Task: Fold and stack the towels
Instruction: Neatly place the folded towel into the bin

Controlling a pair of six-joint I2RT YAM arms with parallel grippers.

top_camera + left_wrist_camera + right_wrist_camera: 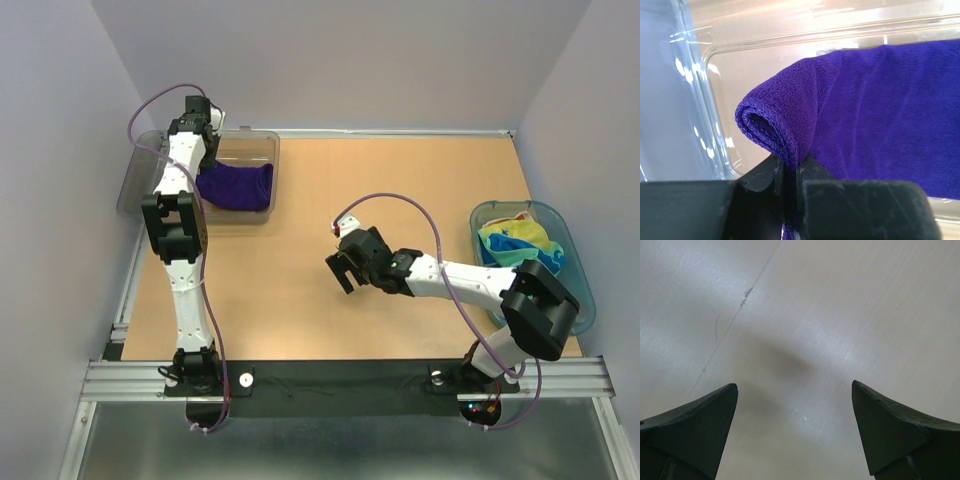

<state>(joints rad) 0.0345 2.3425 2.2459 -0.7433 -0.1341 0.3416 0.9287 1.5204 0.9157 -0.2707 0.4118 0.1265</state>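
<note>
left jaws clamped on rolled edge of purple towel [880,115], clear bin [765,45] wall just beyond them. right jaws spread wide, counter [840,300] directly beneath.

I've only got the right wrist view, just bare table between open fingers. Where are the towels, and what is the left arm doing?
Observer: The left fingers are shut on the purple towel's rolled edge, in the clear bin at the far left.
Operator: And the other towels?
Observer: The other towels are bunched, unfolded, in the teal basket at the table's right edge.
Operator: Where am I relative to both?
Observer: Your right fingers hang near the middle, between bin and basket, touching neither.
</note>
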